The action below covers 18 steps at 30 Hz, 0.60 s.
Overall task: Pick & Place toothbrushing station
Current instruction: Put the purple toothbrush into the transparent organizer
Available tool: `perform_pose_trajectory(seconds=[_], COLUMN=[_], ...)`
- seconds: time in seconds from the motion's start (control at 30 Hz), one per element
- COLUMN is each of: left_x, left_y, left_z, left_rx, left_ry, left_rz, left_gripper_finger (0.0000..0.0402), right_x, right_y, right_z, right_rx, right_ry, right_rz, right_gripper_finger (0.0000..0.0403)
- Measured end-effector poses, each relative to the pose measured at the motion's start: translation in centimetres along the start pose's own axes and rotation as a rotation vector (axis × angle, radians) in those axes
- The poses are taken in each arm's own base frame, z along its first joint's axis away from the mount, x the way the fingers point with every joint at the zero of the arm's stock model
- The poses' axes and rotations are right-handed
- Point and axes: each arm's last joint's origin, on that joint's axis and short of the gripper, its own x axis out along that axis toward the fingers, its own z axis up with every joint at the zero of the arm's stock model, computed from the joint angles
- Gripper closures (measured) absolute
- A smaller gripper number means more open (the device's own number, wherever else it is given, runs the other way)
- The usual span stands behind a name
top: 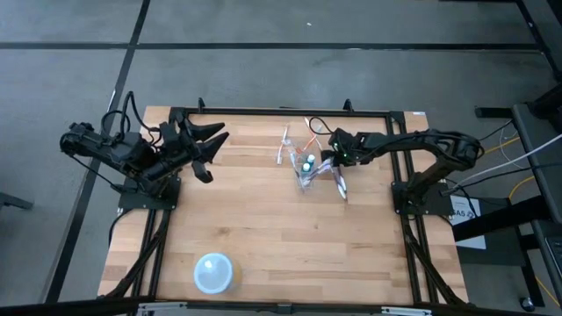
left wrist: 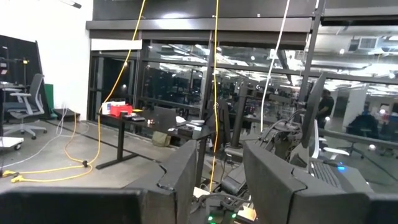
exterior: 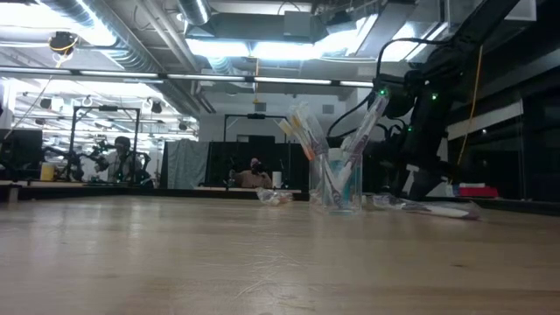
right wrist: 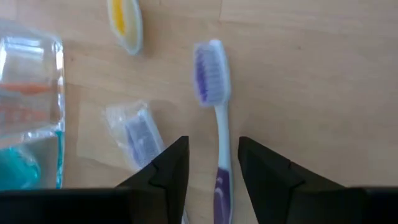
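Pale blue bowl [top: 213, 272] sits near the table's [top: 263, 228] front edge, not part of the set. Clear cup [top: 307, 171] stands toward the far edge, right of centre, holding several toothbrushes [exterior: 302, 131] and a teal tube [top: 309, 162]. Right gripper [right wrist: 212, 163] hovers beside it, fingers apart, straddling a loose purple toothbrush [right wrist: 215, 112] lying flat. Brush judged light, stiff, slick; grip mid-handle. Left gripper [top: 209, 140] waits raised at the far left corner, fingers apart.

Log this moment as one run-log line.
right pincer: open, over purple toothbrush on table | cup: upright, holds toothbrushes, teal tube | left pincer: open, waiting
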Motion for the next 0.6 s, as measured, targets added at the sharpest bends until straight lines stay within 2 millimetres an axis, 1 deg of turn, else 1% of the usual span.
perform_pose_trajectory(seconds=[0.13, 0.33, 0.37, 0.6], left_x=[0.0, 0.0, 0.0, -0.01], left_y=[0.03, 0.04, 0.04, 0.05], left_z=[0.22, 0.31, 0.31, 0.36], left_rx=[-0.012, -0.012, -0.012, -0.017], left_ry=[-0.016, -0.023, -0.023, -0.027], left_rz=[0.003, 0.005, 0.005, 0.005], left_gripper_finger=[0.0274, 0.0274, 0.0274, 0.0274], right_x=[0.08, 0.12, 0.12, 0.13], right_y=[0.1, 0.0, 0.02, 0.22], right_z=[0.2, 0.24, 0.26, 0.32], right_rx=[0.007, 0.007, 0.007, 0.0], right_ry=[-0.03, -0.042, -0.047, -0.076], right_rz=[-0.008, -0.02, -0.021, -0.016], right_gripper_finger=[0.0295, 0.0385, 0.0391, 0.0399])
